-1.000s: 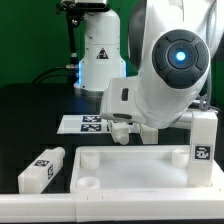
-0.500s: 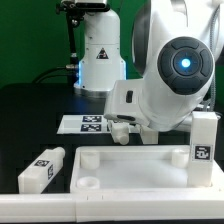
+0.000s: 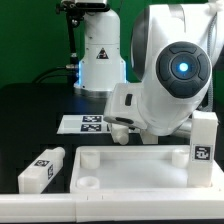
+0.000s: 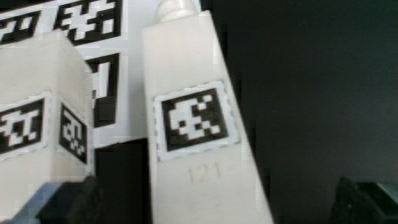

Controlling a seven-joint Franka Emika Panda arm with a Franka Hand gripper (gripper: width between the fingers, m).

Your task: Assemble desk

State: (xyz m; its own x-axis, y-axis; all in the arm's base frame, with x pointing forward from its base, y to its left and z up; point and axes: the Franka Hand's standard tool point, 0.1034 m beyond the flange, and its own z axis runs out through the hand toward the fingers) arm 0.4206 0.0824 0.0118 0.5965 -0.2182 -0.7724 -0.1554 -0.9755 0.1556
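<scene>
arm (image 3: 170,80) dipped toward exterior view's right; upright leg (image 4: 196,120) sits dead ahead of gripper (image 3: 120,124), long axis vertical; grip open.

Movement is recorded in the arm (image 3: 160,95) only. It sits lower than one second ago and slightly further toward the exterior view's right. Its blue-lit joint cap (image 3: 185,67) drops steadily through both earlier pictures to its present position. The rounded casing around that cap now appears nearer the top of the upright leg (image 3: 203,140).
</scene>
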